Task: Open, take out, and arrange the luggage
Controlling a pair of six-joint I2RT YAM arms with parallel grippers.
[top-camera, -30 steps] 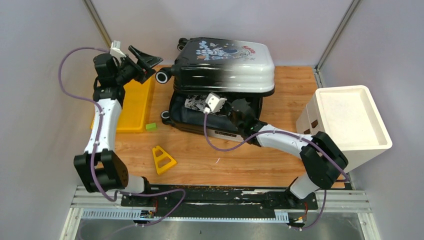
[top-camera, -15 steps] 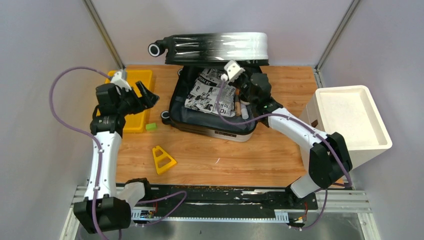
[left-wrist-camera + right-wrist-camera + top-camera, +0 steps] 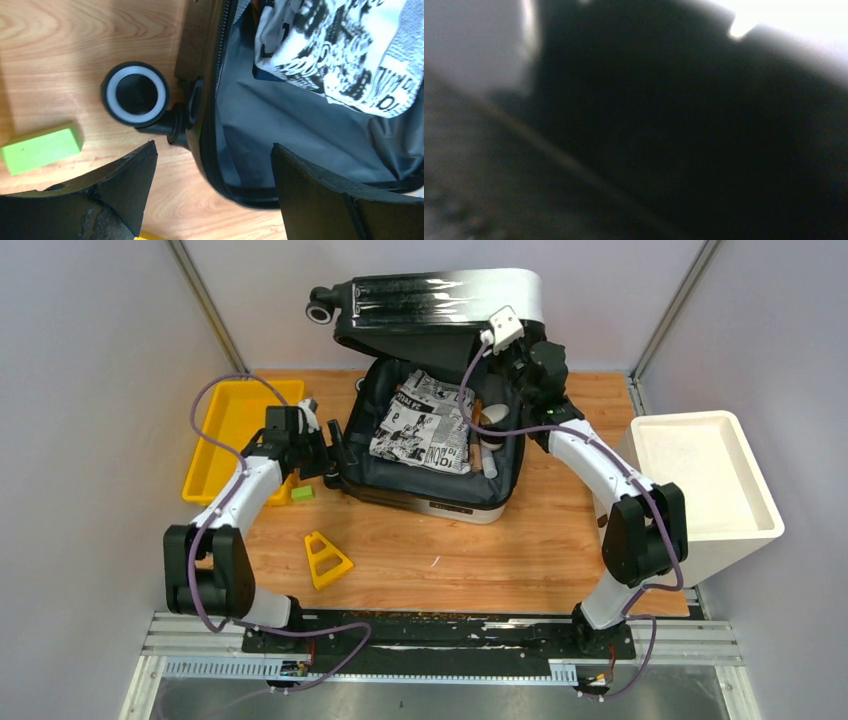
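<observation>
The luggage lies open at the back middle of the table. Its black-to-white lid stands up at the back wall. A black-and-white printed cloth and some small cylinders lie on the dark grey lining. My right gripper is up against the lid's inner right edge, and its wrist view is dark and blurred, so its jaws do not show. My left gripper is open at the luggage's near left corner, straddling the zip rim beside a black-and-white wheel.
A yellow tray sits at the left, with a green block by its near corner. On the wood in front lies a yellow triangular piece. A white bin stands at the right edge.
The lid has swung from nearly shut to upright, my right arm rising with it. My left arm has dropped from above the yellow tray to the luggage's near left corner.
</observation>
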